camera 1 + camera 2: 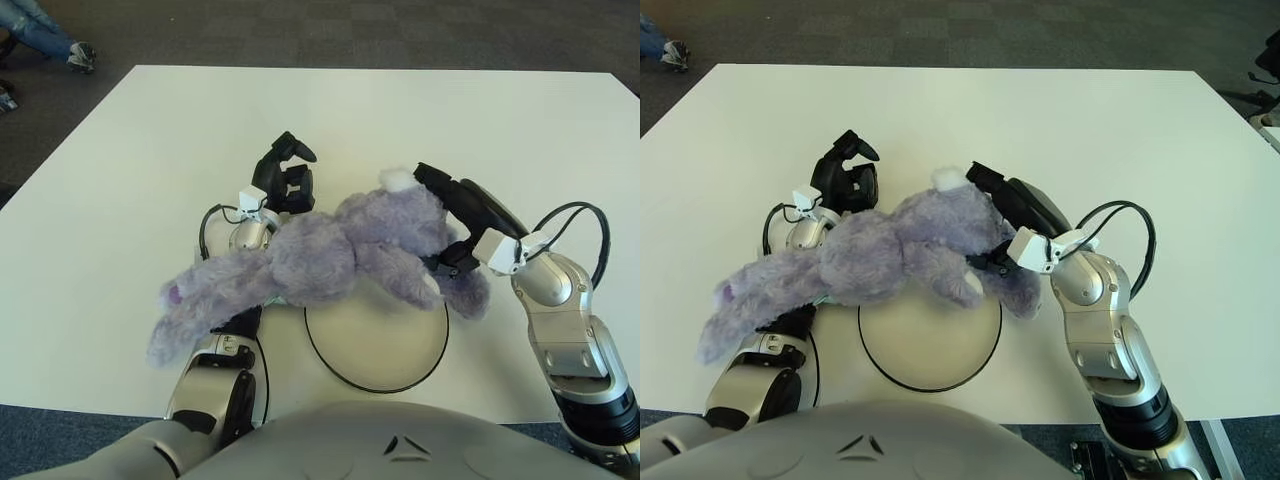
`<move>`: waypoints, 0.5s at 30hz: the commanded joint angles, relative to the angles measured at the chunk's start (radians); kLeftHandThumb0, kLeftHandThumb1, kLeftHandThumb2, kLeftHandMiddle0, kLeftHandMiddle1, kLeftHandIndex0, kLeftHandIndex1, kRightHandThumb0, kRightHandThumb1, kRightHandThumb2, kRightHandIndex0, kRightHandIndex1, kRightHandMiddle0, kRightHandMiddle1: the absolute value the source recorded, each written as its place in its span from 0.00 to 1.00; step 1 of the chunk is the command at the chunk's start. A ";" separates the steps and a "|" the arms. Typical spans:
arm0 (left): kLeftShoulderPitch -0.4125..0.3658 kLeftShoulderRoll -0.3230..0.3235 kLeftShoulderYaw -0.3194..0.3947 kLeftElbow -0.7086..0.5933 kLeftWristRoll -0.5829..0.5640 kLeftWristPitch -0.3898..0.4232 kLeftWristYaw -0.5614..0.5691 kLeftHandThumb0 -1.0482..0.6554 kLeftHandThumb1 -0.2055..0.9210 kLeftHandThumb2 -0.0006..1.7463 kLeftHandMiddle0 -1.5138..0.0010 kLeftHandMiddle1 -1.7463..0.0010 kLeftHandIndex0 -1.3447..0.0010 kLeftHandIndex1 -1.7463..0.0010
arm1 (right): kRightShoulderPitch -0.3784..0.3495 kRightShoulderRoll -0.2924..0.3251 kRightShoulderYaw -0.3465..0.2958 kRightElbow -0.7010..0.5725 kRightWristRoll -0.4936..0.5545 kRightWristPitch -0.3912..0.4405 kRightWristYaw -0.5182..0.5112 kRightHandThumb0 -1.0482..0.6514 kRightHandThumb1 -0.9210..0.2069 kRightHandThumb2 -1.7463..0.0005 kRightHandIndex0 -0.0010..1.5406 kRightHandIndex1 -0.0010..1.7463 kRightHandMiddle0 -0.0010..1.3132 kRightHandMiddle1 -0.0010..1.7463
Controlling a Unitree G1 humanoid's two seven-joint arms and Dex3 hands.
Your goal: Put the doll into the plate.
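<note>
A purple plush doll (320, 255) with a white tail tuft hangs stretched across both arms, above the table. Its head end droops at the lower left (170, 320); its rear legs overhang the top edge of the plate (380, 350), a white round dish with a black rim near the table's front. My right hand (455, 225) grips the doll's rear, fingers over the top and thumb underneath. My left hand (285, 178) pokes out behind the doll's middle with its fingers loosely curved around nothing; the doll lies draped over that wrist and forearm.
The white table (400, 110) stretches far behind and to both sides of the hands. A person's feet (60, 45) show on the dark carpet beyond the far left corner. My own torso fills the bottom edge.
</note>
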State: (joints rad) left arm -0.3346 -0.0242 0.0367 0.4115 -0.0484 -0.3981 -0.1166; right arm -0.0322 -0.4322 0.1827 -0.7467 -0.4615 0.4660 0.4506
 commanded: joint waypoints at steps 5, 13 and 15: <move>0.002 0.011 0.003 0.015 0.001 -0.009 0.003 0.35 0.56 0.67 0.22 0.00 0.61 0.00 | -0.020 0.023 -0.014 -0.033 -0.008 0.049 -0.006 0.62 0.68 0.14 0.50 0.98 0.38 0.98; -0.001 0.013 0.004 0.021 -0.005 -0.008 -0.003 0.35 0.56 0.67 0.22 0.00 0.61 0.00 | -0.036 0.045 -0.047 -0.061 0.042 0.109 0.007 0.61 0.70 0.15 0.51 0.99 0.43 0.92; -0.002 0.014 0.005 0.023 -0.005 -0.006 -0.003 0.35 0.56 0.67 0.22 0.00 0.61 0.00 | -0.039 0.050 -0.054 -0.056 0.054 0.107 0.004 0.61 0.70 0.15 0.51 0.99 0.44 0.91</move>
State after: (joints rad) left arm -0.3366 -0.0212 0.0370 0.4192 -0.0494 -0.3996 -0.1168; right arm -0.0525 -0.3957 0.1501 -0.7902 -0.4345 0.5653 0.4607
